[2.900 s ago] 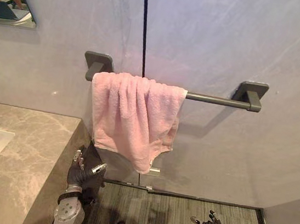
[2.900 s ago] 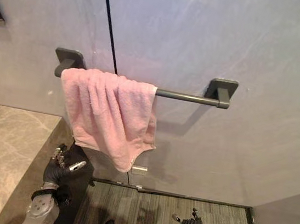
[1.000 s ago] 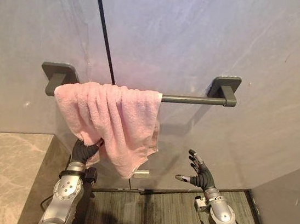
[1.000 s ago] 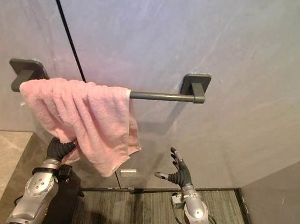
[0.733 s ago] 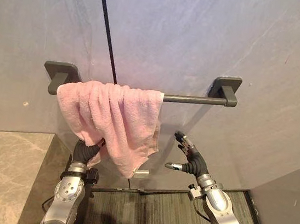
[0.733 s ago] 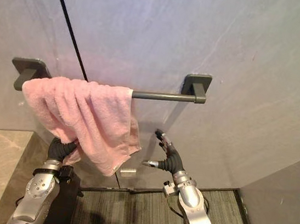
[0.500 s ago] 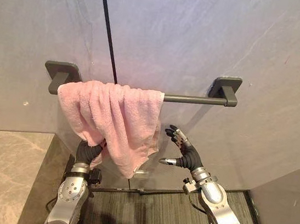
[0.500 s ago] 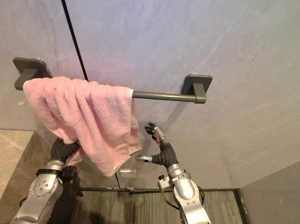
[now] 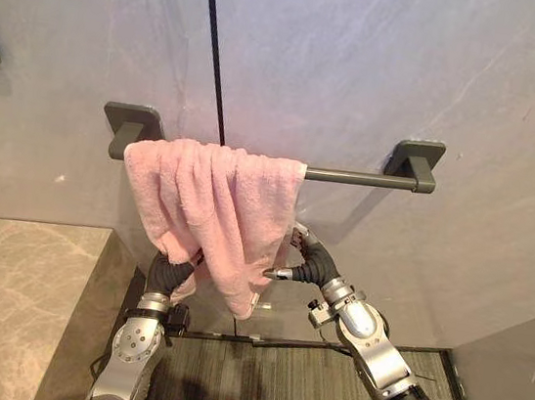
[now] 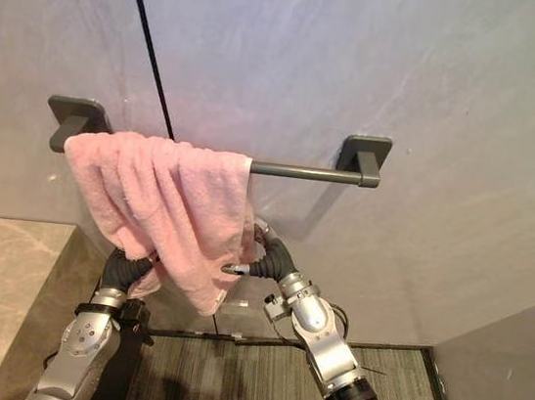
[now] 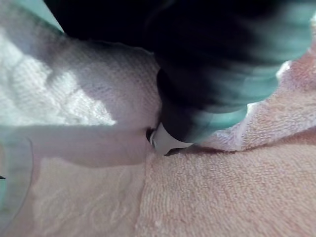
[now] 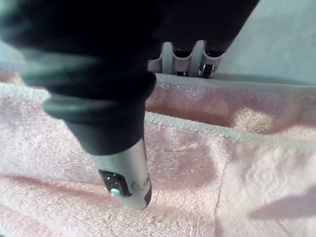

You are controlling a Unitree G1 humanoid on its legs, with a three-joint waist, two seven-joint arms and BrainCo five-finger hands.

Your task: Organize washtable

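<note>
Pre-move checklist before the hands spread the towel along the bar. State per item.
1. Pink towel hangs on the towel bar: ok, draped over its left part.
2. Room on the towel bar to spread: ok, the right part is bare up to the bracket.
3. Pink towel lies flat: not ok, it is bunched in folds and the lower hem hangs uneven.
4. Right hand in place: ok, at the towel's right edge. Its grip: not yet, the hand is still open.
5. Left hand in place: ok, under the lower left folds. Its grip: cannot tell, the cloth hides it.
</note>
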